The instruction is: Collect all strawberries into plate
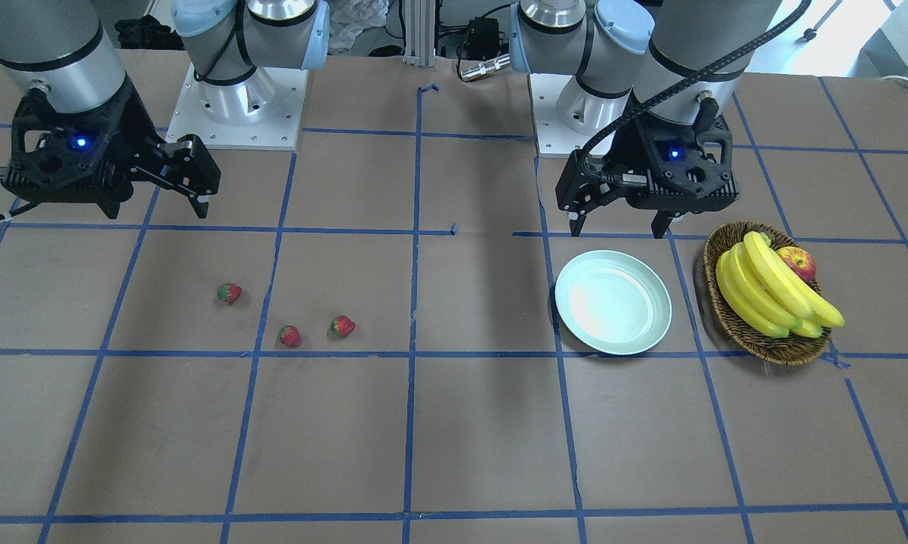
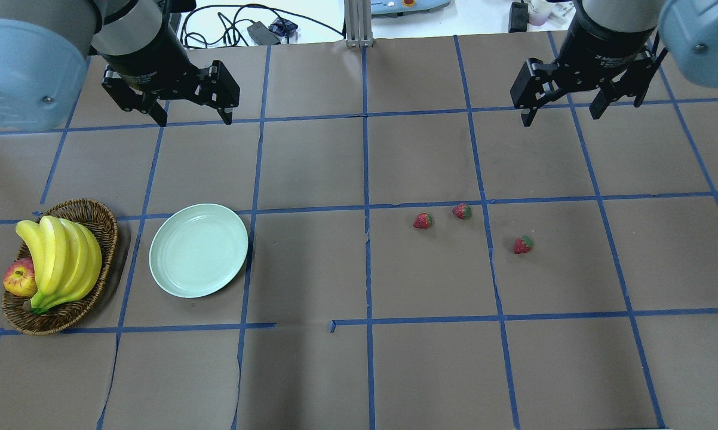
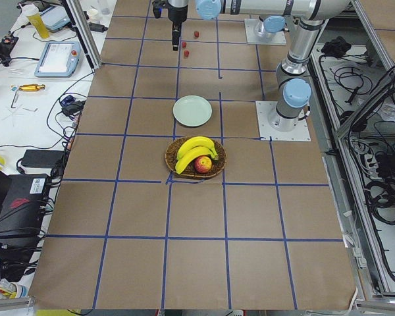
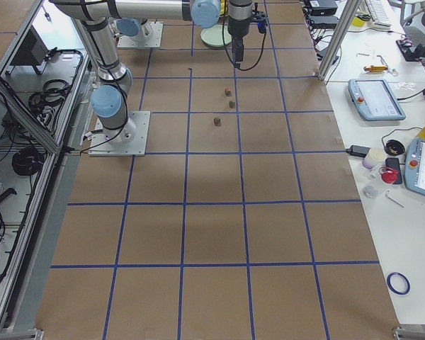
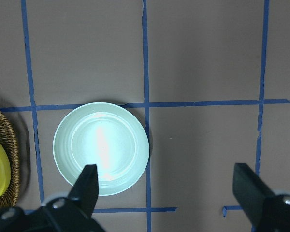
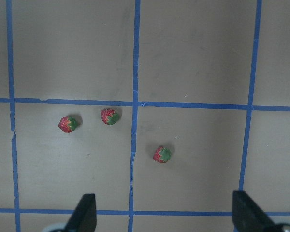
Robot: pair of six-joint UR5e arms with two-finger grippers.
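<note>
A brown paper surface (image 2: 311, 370) gridded with blue tape (image 2: 365, 179), cables (image 3: 382, 191) along one edge, carries a mint plate (image 2: 199, 249). The left claw (image 2: 195, 121) hangs near the plate and the right claw (image 2: 560, 116) well apart from it, both spread wide, holding nothing. 3 strawberries (image 2: 462, 211) lie well apart from the plate near the right claw, open paper between; a wicker basket (image 2: 109, 239) of bananas (image 2: 66, 257) sits just beside the plate.

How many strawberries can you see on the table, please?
3 strawberries: one and another close together near the table's middle, the third further to the robot's right. None is in the plate; none seems hidden.
</note>
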